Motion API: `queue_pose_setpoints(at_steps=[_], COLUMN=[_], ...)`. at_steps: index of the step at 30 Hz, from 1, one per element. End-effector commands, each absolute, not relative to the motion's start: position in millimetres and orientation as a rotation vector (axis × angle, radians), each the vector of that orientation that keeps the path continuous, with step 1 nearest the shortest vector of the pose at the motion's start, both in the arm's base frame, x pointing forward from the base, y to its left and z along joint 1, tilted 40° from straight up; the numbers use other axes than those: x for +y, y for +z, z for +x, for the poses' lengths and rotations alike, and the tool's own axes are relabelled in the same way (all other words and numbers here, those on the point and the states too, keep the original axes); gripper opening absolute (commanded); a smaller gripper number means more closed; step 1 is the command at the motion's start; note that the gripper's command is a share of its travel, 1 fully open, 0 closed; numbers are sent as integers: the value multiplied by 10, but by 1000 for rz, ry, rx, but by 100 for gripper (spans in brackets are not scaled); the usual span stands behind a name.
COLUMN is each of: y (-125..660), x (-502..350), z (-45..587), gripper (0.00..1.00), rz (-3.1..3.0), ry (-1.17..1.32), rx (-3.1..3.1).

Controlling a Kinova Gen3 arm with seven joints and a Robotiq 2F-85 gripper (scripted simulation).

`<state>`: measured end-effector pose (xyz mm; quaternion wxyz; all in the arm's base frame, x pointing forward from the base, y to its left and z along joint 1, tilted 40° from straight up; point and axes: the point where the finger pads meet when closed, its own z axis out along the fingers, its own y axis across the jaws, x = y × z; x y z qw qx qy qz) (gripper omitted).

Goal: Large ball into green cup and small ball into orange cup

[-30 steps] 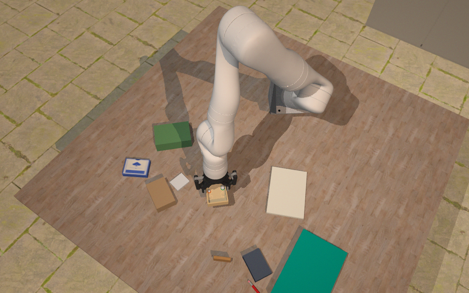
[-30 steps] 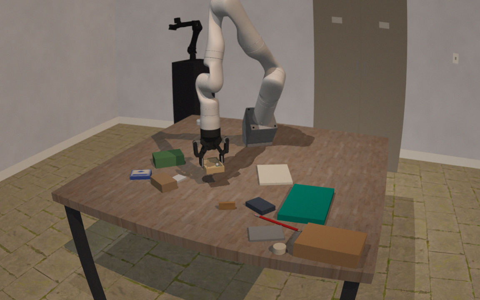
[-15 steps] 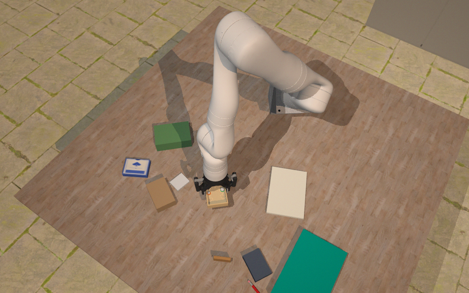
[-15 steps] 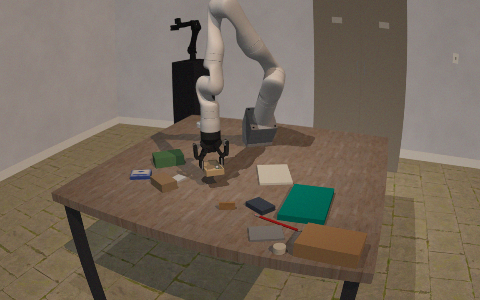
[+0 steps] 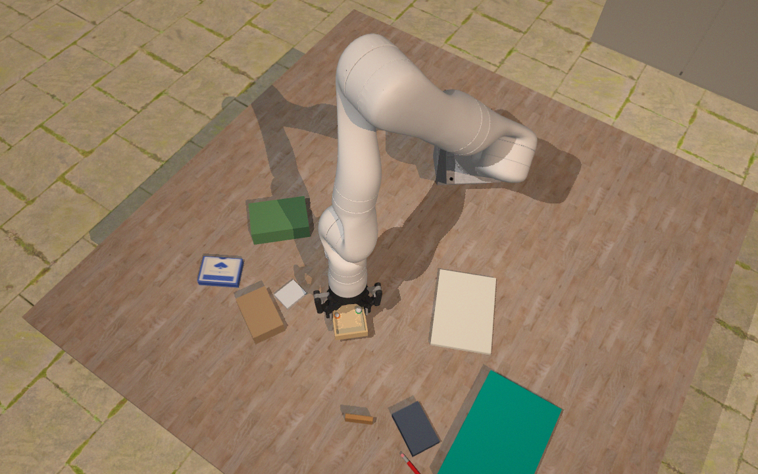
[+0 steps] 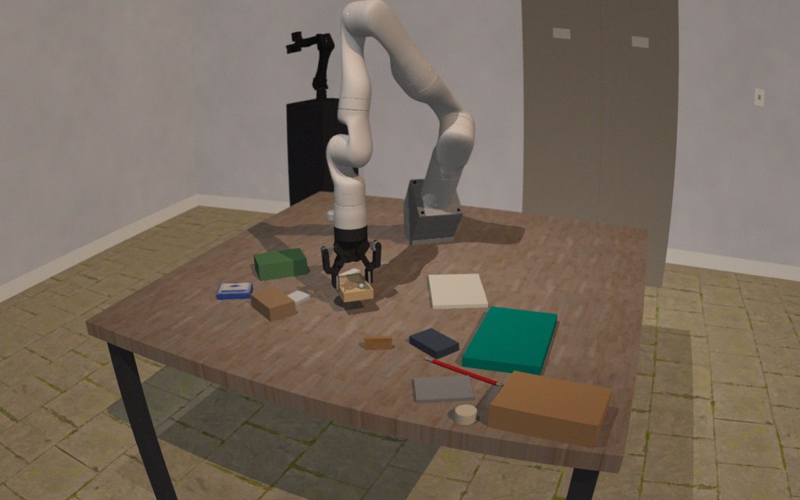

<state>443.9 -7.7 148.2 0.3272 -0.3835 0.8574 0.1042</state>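
Observation:
The small wooden puzzle box [image 5: 351, 324] sits left of the table's middle, and it also shows in the side view [image 6: 354, 289]. My gripper [image 5: 347, 299] points straight down and is shut on the puzzle's far end; in the side view the gripper [image 6: 351, 268] has a finger on either side of the box. The box looks tilted, its far end raised. An orange cup [image 5: 337, 315] and a green cup [image 5: 358, 309] sit at the far corners inside. A pale ball rests inside the box. I cannot make out a second ball.
A brown block [image 5: 260, 313] and a white tile [image 5: 289, 293] lie just left of the puzzle. A green box [image 5: 279, 219] and a blue card box [image 5: 220, 270] are farther left. A cream slab [image 5: 463, 310] lies to the right. A teal board [image 5: 499, 427], a dark block [image 5: 415, 428] and a small wooden block [image 5: 359, 417] lie nearer the front.

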Motion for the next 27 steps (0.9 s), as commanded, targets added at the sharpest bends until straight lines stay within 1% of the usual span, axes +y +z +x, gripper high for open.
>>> queue_pose_setpoints(at_steps=[1, 27], y=[1420, 1209], x=[-15, 110], z=[4458, 4604], gripper=[74, 74], rz=[-1009, -1009], ry=[281, 281], rx=[2245, 2244])
